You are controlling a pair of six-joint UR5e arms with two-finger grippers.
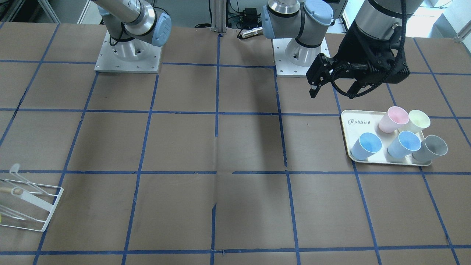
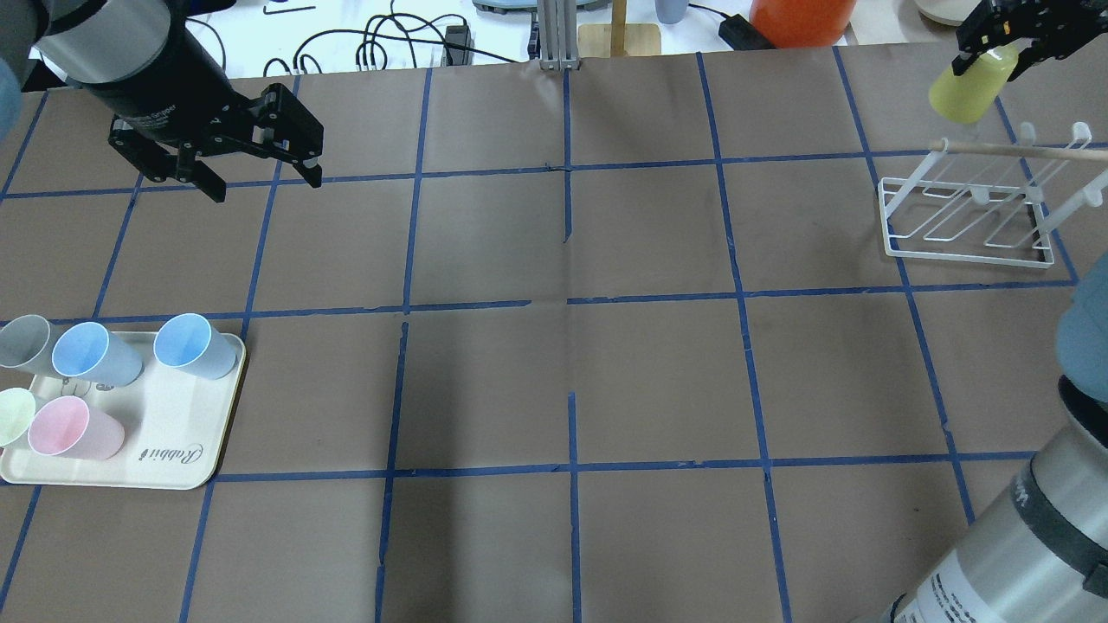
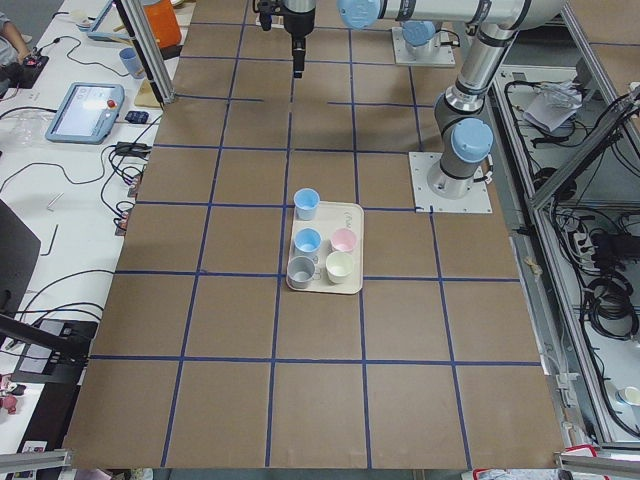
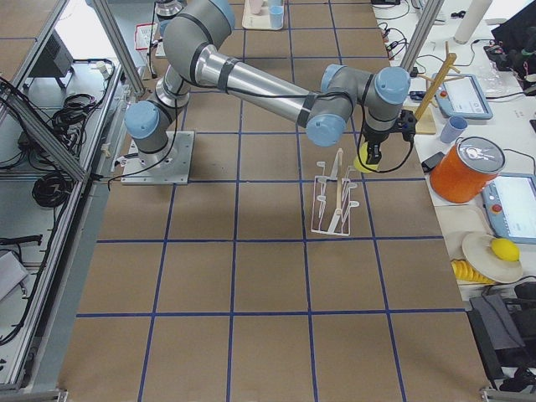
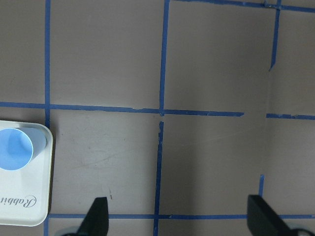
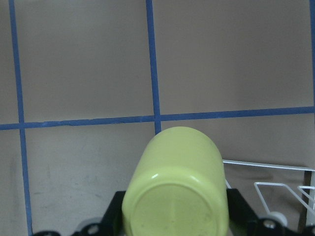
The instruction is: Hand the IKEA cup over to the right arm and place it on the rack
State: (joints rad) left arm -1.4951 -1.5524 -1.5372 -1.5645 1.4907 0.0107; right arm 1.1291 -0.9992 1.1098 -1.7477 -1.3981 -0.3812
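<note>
smooth matt plastic ikea cup (image 6: 174, 187); white wire rack (image 2: 968, 212) with wooden dowel (image 2: 1021, 150); matt brown paper table (image 2: 563, 389).

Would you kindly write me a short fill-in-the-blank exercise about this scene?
1. The cup in the right gripper is ____ in colour.
2. The tray holds ____ other cups.
3. The left gripper is ____ and holds nothing.

Missing words: yellow; five; open.
</note>
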